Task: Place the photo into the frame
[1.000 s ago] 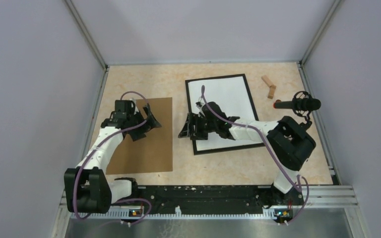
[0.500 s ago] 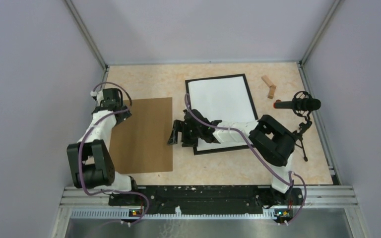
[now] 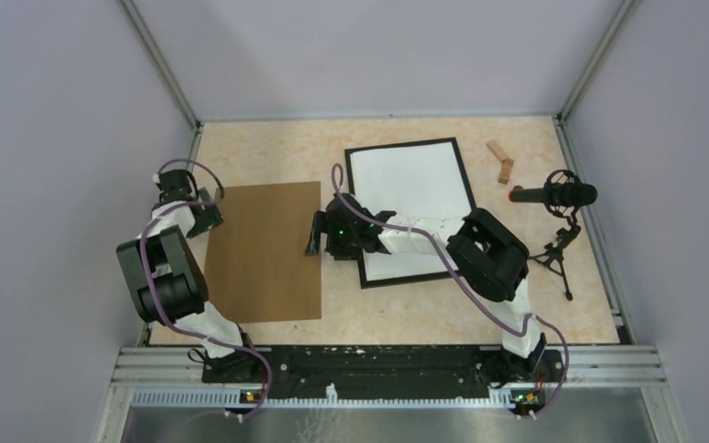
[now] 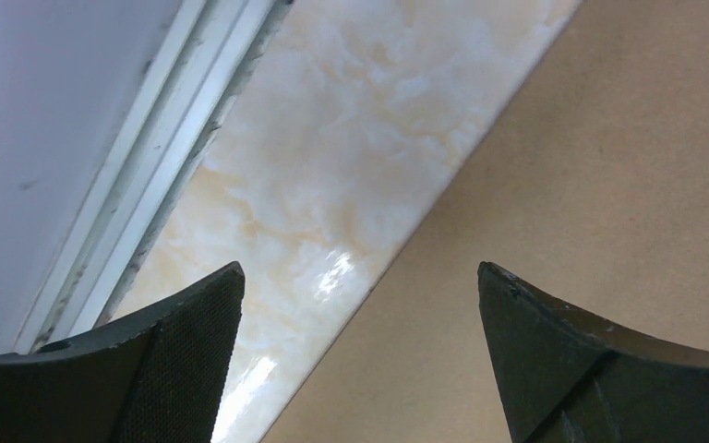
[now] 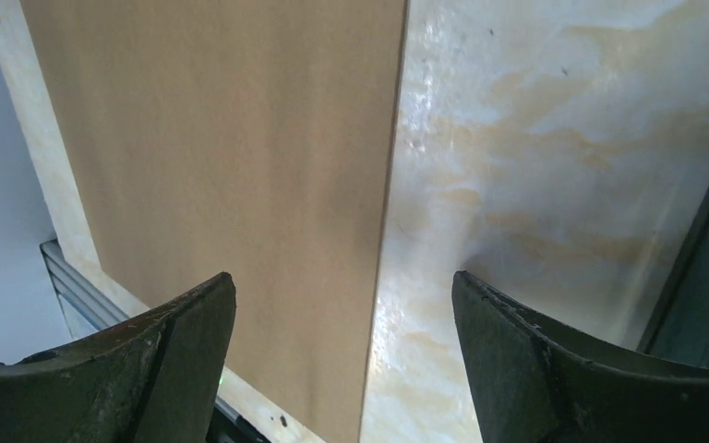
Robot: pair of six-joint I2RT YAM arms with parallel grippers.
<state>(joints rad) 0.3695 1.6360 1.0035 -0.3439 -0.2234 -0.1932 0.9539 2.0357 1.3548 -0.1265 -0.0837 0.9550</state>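
Both arms have swung to the board (image 3: 263,258); left gripper (image 3: 210,214) spread wide over its left edge, right gripper (image 3: 315,242) likewise at its right edge; frame (image 3: 402,145) lies flat just right, white sheet (image 3: 413,183) inside

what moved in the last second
The left arm swung left off the plain brown board to its left edge; the right arm slid left from the thin black rectangular frame to the board's right edge. Both jaws open, empty. Board and frame stayed put.
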